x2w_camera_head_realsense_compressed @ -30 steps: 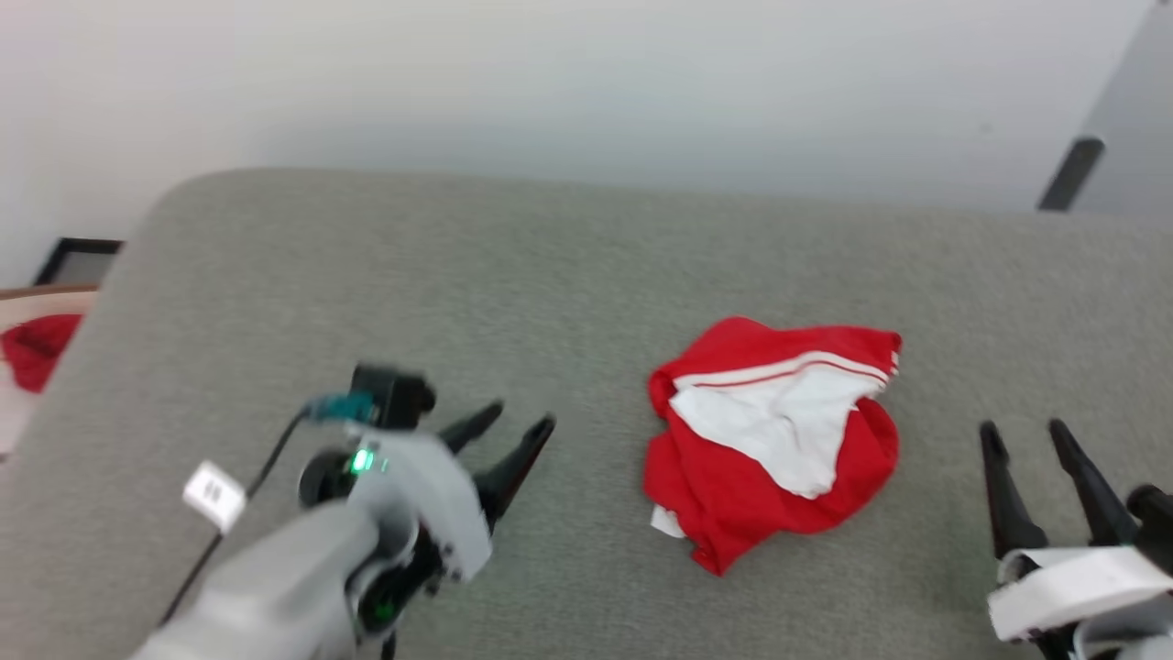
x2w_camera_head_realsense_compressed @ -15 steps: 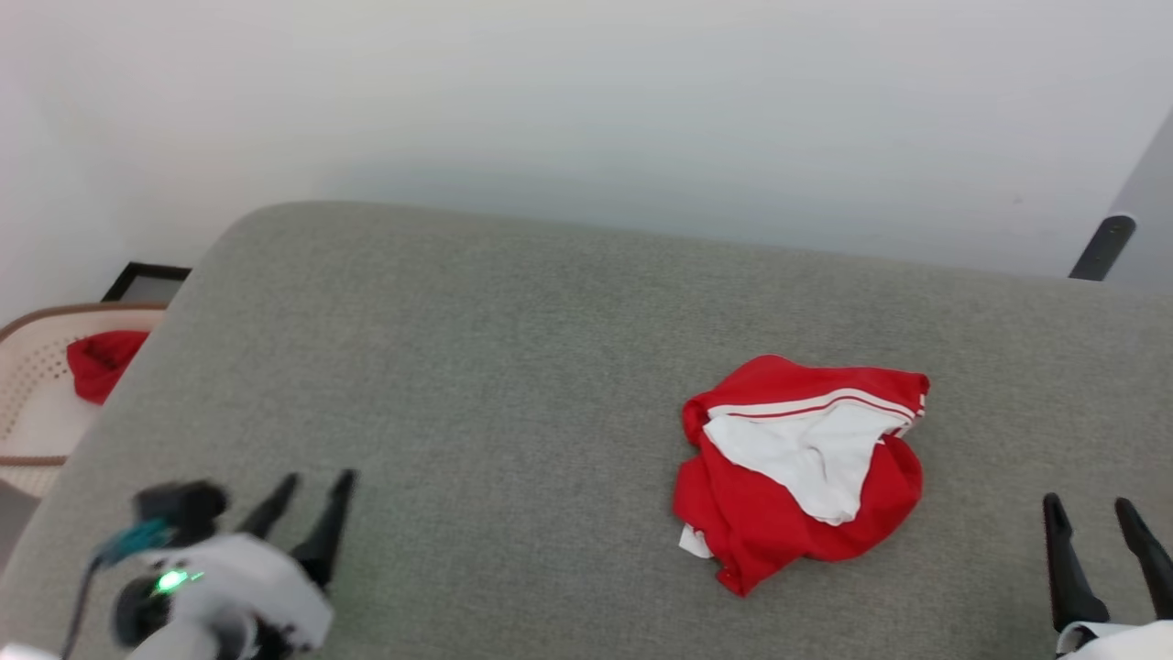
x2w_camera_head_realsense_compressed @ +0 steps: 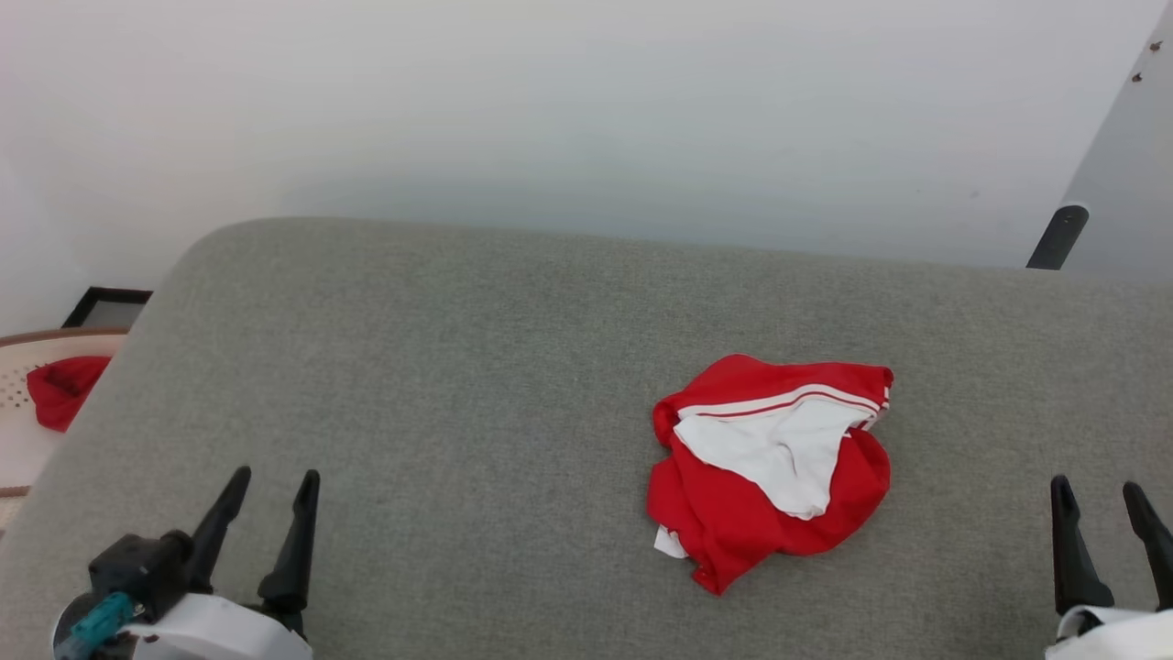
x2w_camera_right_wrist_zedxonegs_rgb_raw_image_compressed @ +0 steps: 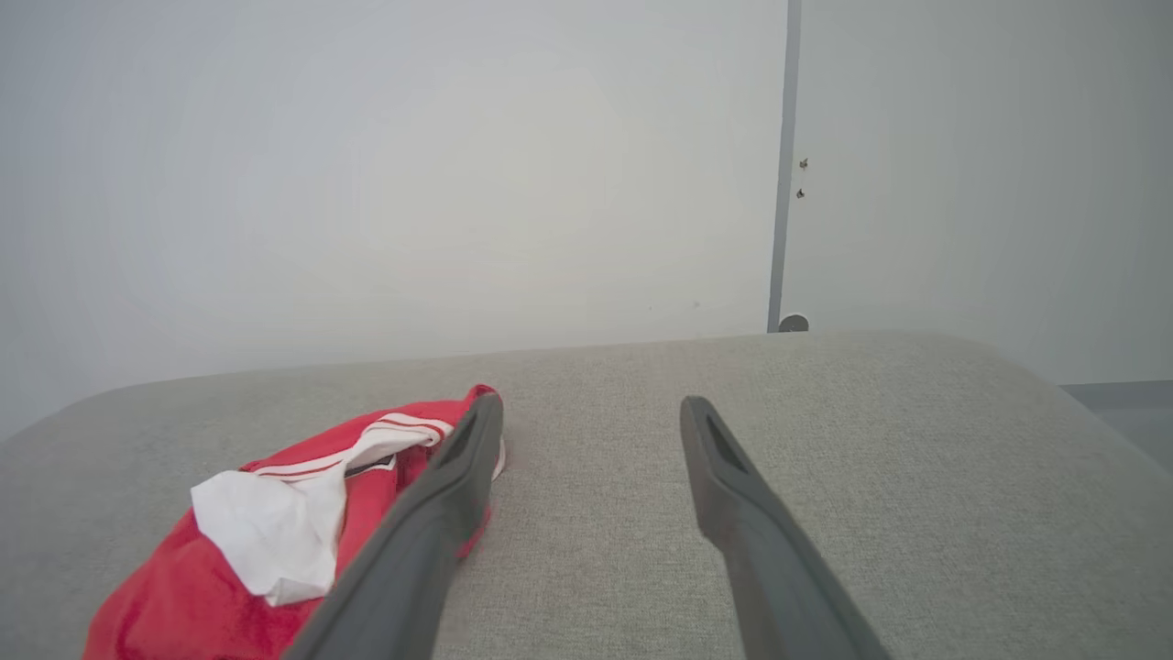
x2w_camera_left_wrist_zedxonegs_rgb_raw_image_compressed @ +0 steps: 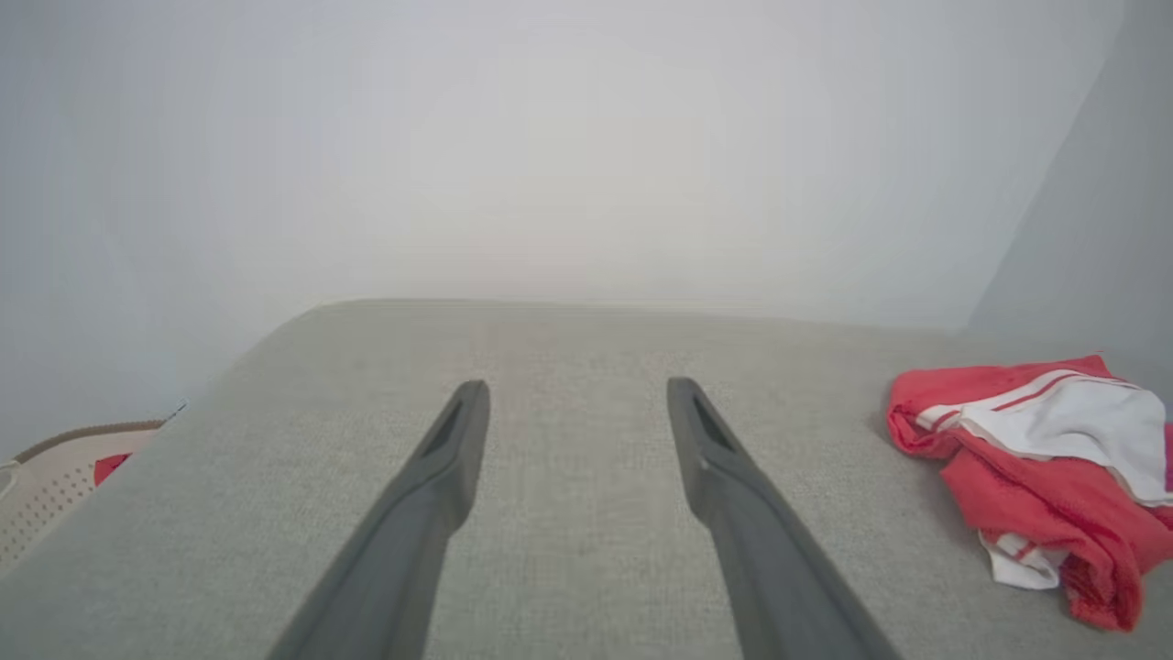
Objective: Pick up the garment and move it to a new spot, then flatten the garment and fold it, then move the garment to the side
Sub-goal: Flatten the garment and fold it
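The garment (x2w_camera_head_realsense_compressed: 765, 467) lies crumpled in a red heap with a white sleeve on top, right of the middle of the grey cushioned surface (x2w_camera_head_realsense_compressed: 476, 385). The left wrist view has the garment (x2w_camera_left_wrist_zedxonegs_rgb_raw_image_compressed: 1040, 472) at its right edge, and the right wrist view has the garment (x2w_camera_right_wrist_zedxonegs_rgb_raw_image_compressed: 275, 532) at its lower left. My left gripper (x2w_camera_head_realsense_compressed: 273, 481) stands open at the lower left, far from the cloth, nothing between its fingers. My right gripper (x2w_camera_head_realsense_compressed: 1098, 490) is open at the lower right, a little to the right of the heap and apart from it.
A pale perforated basket (x2w_camera_head_realsense_compressed: 23, 412) with a red cloth (x2w_camera_head_realsense_compressed: 62, 390) in it stands off the surface's left edge. A white wall (x2w_camera_head_realsense_compressed: 586, 110) runs behind the surface. A dark post (x2w_camera_head_realsense_compressed: 1056, 236) rises at the back right.
My left gripper has drawn back from mid-surface to the lower left corner. The head camera has shifted, so the whole picture moved. The garment lies as before.
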Motion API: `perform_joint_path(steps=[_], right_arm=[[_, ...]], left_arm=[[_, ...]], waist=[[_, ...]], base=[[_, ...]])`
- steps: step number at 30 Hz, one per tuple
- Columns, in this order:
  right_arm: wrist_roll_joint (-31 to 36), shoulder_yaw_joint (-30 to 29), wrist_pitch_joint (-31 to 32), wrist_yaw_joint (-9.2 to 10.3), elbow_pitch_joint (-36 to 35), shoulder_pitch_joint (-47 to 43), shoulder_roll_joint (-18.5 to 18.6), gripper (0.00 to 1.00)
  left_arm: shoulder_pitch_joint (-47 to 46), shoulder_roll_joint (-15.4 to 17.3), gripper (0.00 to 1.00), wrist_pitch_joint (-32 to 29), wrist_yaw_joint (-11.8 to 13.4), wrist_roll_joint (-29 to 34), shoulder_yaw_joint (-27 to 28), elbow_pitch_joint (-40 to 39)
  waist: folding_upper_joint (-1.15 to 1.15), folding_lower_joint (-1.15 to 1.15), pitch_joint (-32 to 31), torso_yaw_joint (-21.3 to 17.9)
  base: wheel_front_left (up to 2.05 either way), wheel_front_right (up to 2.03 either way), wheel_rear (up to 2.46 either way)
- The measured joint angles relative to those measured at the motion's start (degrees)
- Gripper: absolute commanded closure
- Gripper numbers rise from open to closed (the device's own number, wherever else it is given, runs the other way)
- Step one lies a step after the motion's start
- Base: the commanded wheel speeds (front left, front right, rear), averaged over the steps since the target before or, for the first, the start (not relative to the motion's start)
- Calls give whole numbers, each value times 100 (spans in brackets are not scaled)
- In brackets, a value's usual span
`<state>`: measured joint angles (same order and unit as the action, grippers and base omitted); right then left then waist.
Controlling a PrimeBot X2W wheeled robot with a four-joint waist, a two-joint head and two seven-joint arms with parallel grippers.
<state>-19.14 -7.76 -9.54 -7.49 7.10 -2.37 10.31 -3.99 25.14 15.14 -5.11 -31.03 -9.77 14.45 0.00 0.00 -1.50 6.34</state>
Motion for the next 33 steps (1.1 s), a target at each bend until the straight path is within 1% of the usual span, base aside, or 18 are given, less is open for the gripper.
perform_joint_path(steps=[5,13,26,28,30,33], right_arm=[[-16,24,-32,0,-19,80,-60,0],[-10,71,-113,0,108,77,-178,0],[-1,193,-92,1,123,97,-132,0],[-1,301,-24,0,113,118,-79,0],[-2,532,119,0,86,216,58,0],[-77,1159,471,0,-11,437,453,0]], left_arm=[[164,-255,0,0,-141,389,337,-149],[276,-499,0,0,-204,595,516,-97],[318,-543,0,0,-221,644,486,-188],[322,-554,0,0,-221,644,488,-207],[347,-606,0,0,-221,639,502,-232],[405,-719,0,0,-221,631,482,-246]], waist=[[0,0,2,-31],[0,0,7,-22],[0,0,-12,44],[0,0,-2,65],[0,0,18,86],[0,0,63,134]], base=[[0,0,0],[0,0,0],[0,0,0],[0,0,0],[0,0,0],[0,0,0]])
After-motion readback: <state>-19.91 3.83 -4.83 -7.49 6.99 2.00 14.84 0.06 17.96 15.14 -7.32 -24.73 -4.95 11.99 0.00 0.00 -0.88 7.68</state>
